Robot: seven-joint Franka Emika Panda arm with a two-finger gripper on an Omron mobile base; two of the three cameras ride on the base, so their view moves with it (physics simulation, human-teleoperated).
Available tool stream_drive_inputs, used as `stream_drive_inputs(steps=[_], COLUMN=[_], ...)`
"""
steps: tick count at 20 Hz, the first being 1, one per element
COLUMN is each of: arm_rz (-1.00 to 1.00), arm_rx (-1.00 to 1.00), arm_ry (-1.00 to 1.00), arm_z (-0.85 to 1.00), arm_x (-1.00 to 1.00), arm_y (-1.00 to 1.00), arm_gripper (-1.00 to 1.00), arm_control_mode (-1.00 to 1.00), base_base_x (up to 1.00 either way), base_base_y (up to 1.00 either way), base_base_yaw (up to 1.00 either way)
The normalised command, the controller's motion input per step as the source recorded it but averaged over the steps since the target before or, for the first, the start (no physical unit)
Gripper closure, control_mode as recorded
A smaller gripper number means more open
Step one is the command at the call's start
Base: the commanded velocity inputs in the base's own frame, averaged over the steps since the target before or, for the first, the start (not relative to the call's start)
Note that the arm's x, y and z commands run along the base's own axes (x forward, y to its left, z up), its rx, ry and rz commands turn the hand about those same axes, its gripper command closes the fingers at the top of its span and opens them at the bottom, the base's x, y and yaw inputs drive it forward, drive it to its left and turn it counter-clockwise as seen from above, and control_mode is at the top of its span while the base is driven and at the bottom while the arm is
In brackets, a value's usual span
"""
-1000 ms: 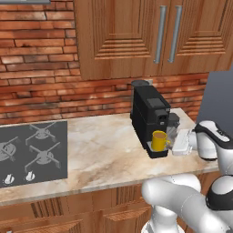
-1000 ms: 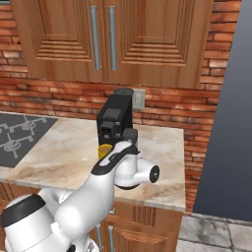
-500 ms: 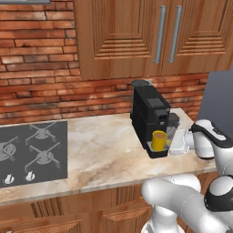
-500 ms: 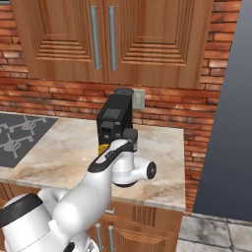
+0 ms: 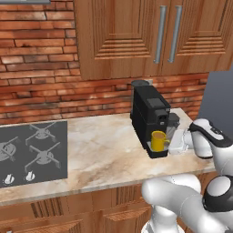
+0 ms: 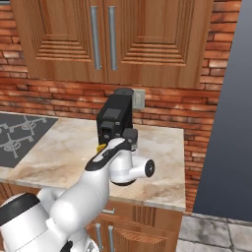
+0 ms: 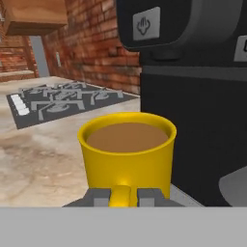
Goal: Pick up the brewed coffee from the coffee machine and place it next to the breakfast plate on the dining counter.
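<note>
Brewed coffee: a bright yellow mug filled with brown liquid, standing on the drip tray in the front recess of the coffee machine, with its handle turned toward the robot's hand.

Left base view, left to right: a grey stove set flush in the marbled worktop; the black coffee machine against the brick wall, beneath wooden wall cabinets; the yellow mug in the machine's recess; the gripper reaching in from the right, just beside the mug at handle height.

Right base view, left to right: a corner of the stove; the worktop; the coffee machine, with the arm's hand directly in front of it and a sliver of yellow mug visible at the hand's left edge; an outlet on the brick wall; a tall dark grey panel at far right.

Hand view, left to right: the stove lying on the worktop beyond; the mug at centre, its handle between the two finger tips, which sit clenched against it on either side; the black body of the coffee machine behind and to the right.
</note>
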Motion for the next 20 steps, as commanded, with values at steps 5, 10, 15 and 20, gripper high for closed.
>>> stream_drive_inputs(steps=[5,10,15,20], arm_rz=[0.00,0.04,0.08,0.10], arm_rx=[0.00,0.00,0.00,0.00], arm_ry=[0.00,0.00,0.00,0.00], arm_z=[0.00,0.11,0.57,0.70], arm_x=[-0.22,-0.45,-0.39,-0.49], arm_y=[0.00,0.00,0.06,0.19], arm_gripper=[1.00,1.00,1.00,1.00], arm_control_mode=[-1.00,-1.00,-1.00,-1.00], base_base_x=[0.00,0.00,0.00,0.00], base_base_y=[0.00,0.00,0.00,0.00], base_base_yaw=[0.00,0.00,0.00,0.00])
